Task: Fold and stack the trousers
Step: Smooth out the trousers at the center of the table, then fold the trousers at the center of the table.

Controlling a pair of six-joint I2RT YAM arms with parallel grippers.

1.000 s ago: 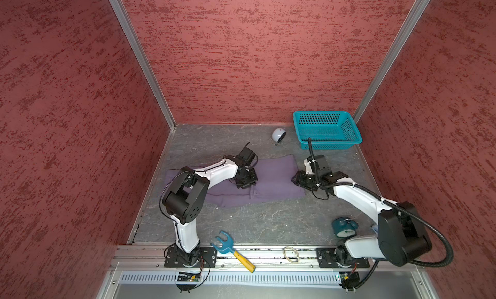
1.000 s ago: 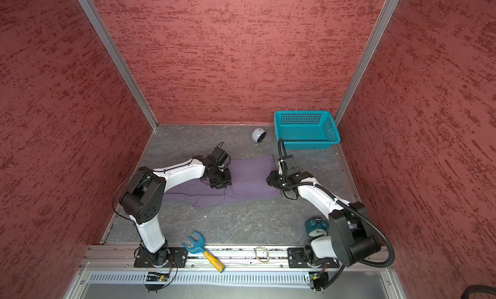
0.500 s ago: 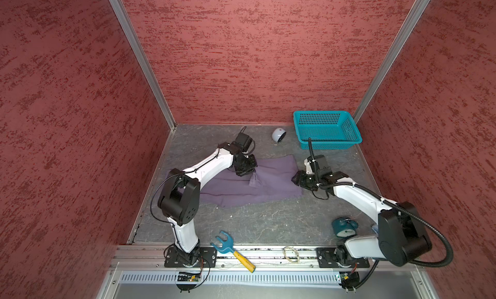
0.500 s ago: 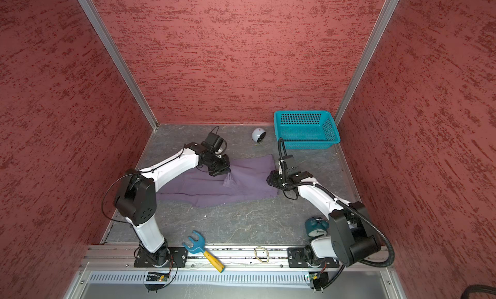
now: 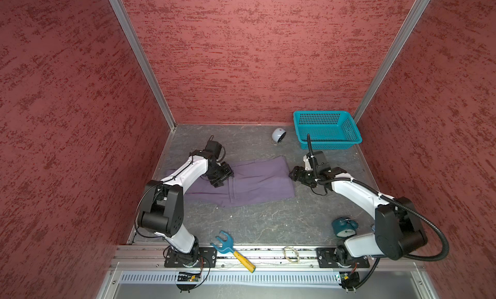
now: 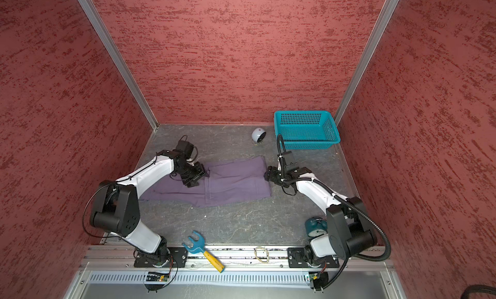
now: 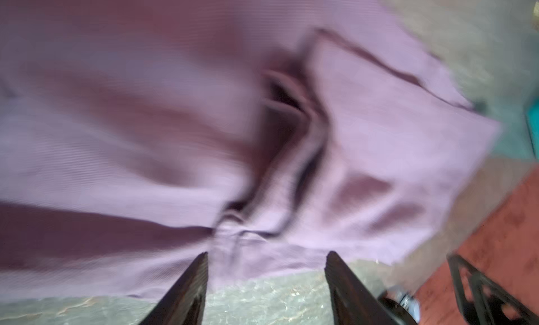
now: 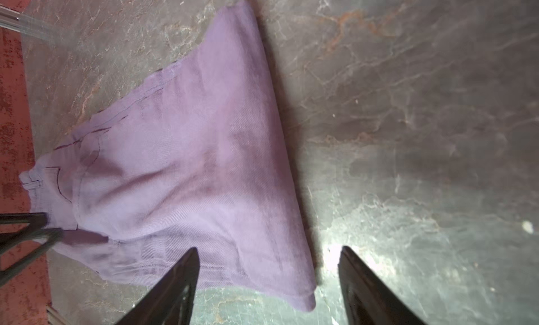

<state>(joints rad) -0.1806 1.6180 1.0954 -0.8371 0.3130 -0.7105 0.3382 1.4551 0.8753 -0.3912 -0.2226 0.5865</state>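
Since a second ago both my grippers have let go, and the pinch of cloth my left gripper (image 5: 224, 178) had raised now lies flat. The near strip of the table (image 5: 255, 225) is bare of cloth. Beyond it, across the middle, lie the trousers (image 5: 255, 182), a long purple band running left to right, its right part doubled over with a stitched edge crossing it. In the left wrist view, which is blurred, my left gripper (image 7: 267, 255) stands well open over the far edge of the cloth with nothing between the jaws. My right gripper (image 8: 268, 250) is just as wide and empty, just beside the thick folded right end. I judge that one fold is laid and I am between folds, with the bundle still too long. Next I need to take hold of the folded right end with my right gripper. Farther off, at the far right, the teal basket (image 5: 330, 143) stands apart from the cloth; whether the stack goes there I cannot tell.
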